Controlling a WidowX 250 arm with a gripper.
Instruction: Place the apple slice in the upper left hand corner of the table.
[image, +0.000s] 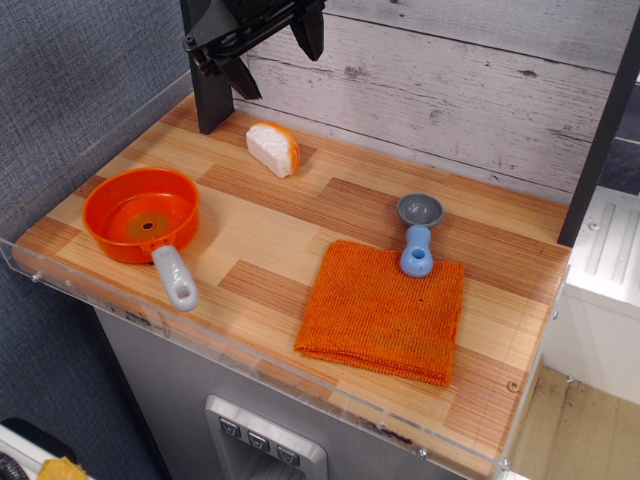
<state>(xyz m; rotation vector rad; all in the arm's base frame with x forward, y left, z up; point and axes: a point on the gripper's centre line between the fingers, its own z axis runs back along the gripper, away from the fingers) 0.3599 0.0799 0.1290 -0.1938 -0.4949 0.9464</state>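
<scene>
Apple slice (273, 149) — half-round wedge, seemingly matte — plank table (300, 215).

You have a plank table (300, 250) carrying an apple slice (273, 148) near the back; an orange pan (142, 217) at left; a scoop (418, 233) resting partly on an orange cloth (383, 312).

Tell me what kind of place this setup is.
Probably a toy kitchen play set: a wooden table holds a toy orange pan, an apple slice and an orange cloth.
</scene>
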